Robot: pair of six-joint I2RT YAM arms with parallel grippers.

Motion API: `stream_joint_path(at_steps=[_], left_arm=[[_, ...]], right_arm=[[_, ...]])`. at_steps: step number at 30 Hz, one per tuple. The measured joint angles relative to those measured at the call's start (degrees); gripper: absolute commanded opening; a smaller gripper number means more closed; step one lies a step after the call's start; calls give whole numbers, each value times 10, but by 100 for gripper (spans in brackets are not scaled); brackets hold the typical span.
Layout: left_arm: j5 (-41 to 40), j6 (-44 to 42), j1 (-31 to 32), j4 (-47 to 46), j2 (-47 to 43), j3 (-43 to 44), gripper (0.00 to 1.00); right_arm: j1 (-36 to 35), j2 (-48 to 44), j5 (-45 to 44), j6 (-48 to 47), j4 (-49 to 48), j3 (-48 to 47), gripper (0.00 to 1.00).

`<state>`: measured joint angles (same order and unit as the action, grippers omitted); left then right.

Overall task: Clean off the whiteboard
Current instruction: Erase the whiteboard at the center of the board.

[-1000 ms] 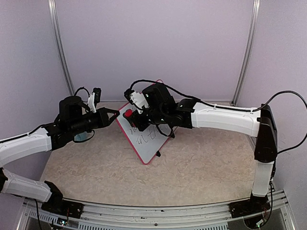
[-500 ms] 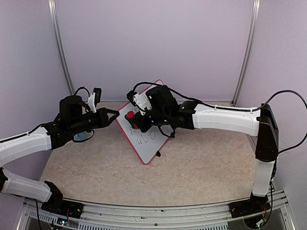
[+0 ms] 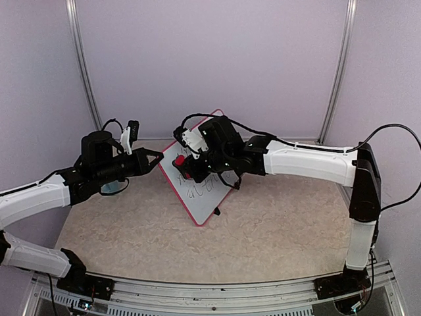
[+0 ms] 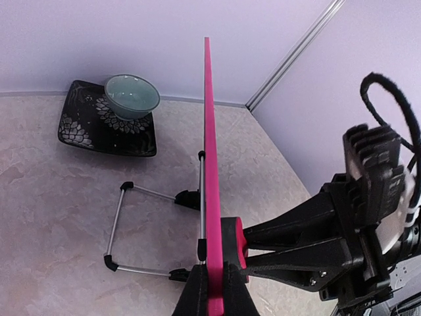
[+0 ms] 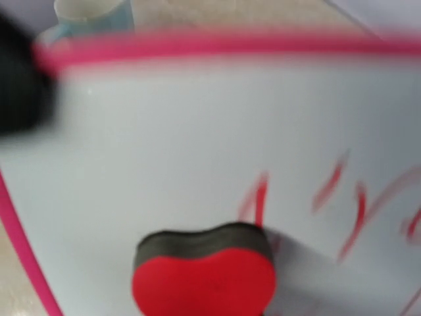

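The whiteboard (image 3: 197,191) stands tilted on the table, white with a pink-red frame and red handwriting on its lower part. In the left wrist view I see it edge-on as a pink strip (image 4: 209,131). My left gripper (image 3: 158,158) is shut on the board's left edge (image 4: 210,289). My right gripper (image 3: 186,168) is shut on the red eraser (image 3: 180,162) and presses its dark felt face against the board. In the right wrist view the eraser (image 5: 204,276) sits on the white surface beside red strokes (image 5: 260,197). It also shows behind the frame in the left wrist view (image 4: 235,247).
A pale green bowl (image 4: 131,95) sits on a black patterned square plate (image 4: 85,125) at the back left. The board's wire stand (image 4: 125,230) rests on the table behind it. A blue-white cup (image 5: 89,13) shows past the board's top edge.
My right gripper has slid the eraser a little to the right and down across the board. The left arm and the board have stayed still.
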<state>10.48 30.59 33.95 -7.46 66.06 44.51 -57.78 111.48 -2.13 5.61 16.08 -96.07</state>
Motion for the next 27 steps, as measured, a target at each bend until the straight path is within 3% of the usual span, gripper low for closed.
stream_joint_path(at_steps=[9,20,27], left_arm=[[0,0,0,4,-2,0,0],[0,-3,0,11,-5,0,0],[0,-3,0,10,-5,0,0]], right_arm=[[3,30,2,-8,16,-86,0],[19,-13,15,4,-40,54,0],[23,-14,24,7,-23,51,0]])
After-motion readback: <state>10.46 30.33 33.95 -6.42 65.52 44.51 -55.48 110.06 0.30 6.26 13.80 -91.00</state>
